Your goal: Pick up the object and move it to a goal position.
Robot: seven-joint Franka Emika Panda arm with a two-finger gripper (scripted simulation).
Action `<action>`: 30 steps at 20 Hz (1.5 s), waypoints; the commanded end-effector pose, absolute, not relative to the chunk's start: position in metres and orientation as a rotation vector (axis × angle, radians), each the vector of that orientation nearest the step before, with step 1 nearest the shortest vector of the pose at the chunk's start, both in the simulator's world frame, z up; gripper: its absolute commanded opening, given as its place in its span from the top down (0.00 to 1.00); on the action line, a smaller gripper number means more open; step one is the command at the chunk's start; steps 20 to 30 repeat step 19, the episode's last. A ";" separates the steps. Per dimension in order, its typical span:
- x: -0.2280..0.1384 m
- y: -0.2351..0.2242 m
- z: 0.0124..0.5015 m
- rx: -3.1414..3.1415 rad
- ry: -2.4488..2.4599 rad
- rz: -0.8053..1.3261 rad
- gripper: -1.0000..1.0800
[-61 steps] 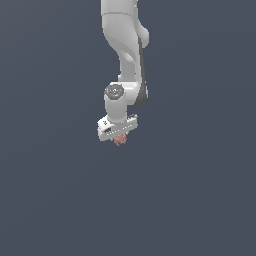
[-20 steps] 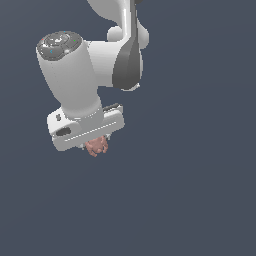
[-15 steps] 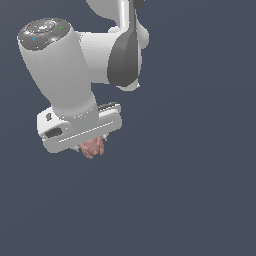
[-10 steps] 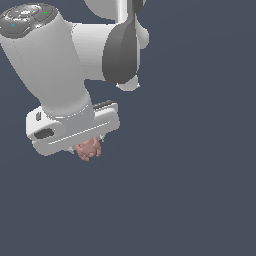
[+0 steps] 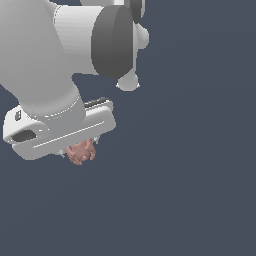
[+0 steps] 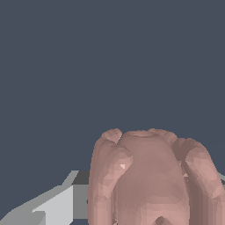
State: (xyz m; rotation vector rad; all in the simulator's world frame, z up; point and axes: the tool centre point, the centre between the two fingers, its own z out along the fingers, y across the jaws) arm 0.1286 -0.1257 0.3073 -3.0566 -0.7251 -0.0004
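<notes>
In the exterior view, we see our gripper (image 5: 80, 150) hanging under the broad white hand of the arm (image 5: 55, 55), which fills that view's upper left. The object (image 5: 81, 151), a knobbly pinkish-brown lump, sits tight against the underside of the hand, directly below it and tucked in where the fingers should be. The fingers themselves are almost wholly hidden by the hand's body, so from here we judge rather than see that they are pinching the lump; nothing else appears to support it against the plain dark background. No goal marker is visible, so we cannot say which way the carry must go.

In the wrist view, the object (image 6: 151, 178) bulges large and close, squarely between the jaws, with a grey and white finger (image 6: 52, 206) just beside it on one flank. It is lobed, its ridges running away from the camera. We read no brand, label or writing anywhere.
</notes>
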 end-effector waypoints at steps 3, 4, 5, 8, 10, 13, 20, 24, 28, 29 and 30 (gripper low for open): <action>0.136 -0.128 0.316 -3.057 -0.725 0.000 1.00; 0.137 -0.129 0.317 -3.057 -0.725 0.000 1.00; 0.138 -0.129 0.318 -3.057 -0.725 0.000 1.00; 0.141 -0.130 0.321 -3.057 -0.725 0.000 1.00; 0.142 -0.130 0.322 -3.057 -0.725 0.000 1.00; 0.144 -0.131 0.323 -3.057 -0.725 0.000 1.00; 0.145 -0.131 0.324 -3.057 -0.725 0.000 1.00; 0.145 -0.131 0.324 -3.057 -0.725 0.000 1.00; 0.145 -0.131 0.324 -3.057 -0.725 0.000 1.00; 0.145 -0.131 0.324 -3.057 -0.725 0.000 1.00; 0.145 -0.131 0.324 -3.057 -0.725 0.000 1.00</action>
